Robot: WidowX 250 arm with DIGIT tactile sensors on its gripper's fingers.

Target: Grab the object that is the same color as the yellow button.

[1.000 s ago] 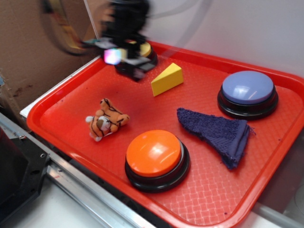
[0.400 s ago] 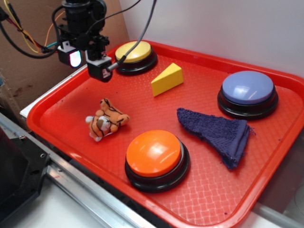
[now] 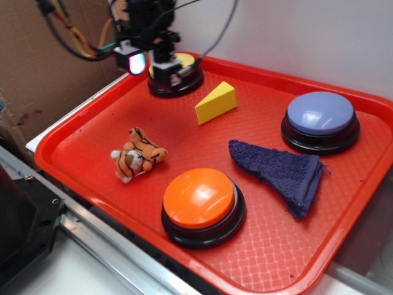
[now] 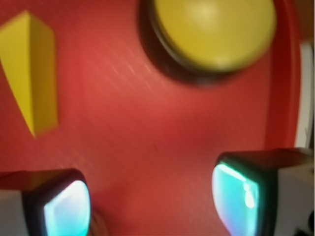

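Pincer [image 3: 151, 63] first: from the outside camera it hangs at the far left corner of the red tray [image 3: 73, 126], in front of the yellow button [image 3: 182, 61], with its two fingers apart and nothing between them. On that same view the yellow wedge [image 3: 216, 102] lies flat on the tray floor at about four o'clock from the pincer, near it but apart, and just beside the button without touching it. A tiger toy [image 3: 137, 154] sits at about six o'clock from the pincer, an orange button [image 3: 201, 198] beyond that toward the near rim, a blue cloth [image 3: 281, 173] and a lavender button [image 3: 320, 118] off to the right. From the wrist camera the picture is blurred, yet the two fingers [image 4: 64, 206] show wide apart at the bottom edge with bare tray between them; the wedge [image 4: 34, 73] lies at ten o'clock and the yellow button [image 4: 212, 30] at one o'clock. The wedge looks like a small solid plastic block: probably light, stiff and smooth, so likely a little slippery. Its sloping faces would squeeze it out of a grip, so I would close on the two flat parallel sides, near the thick end.
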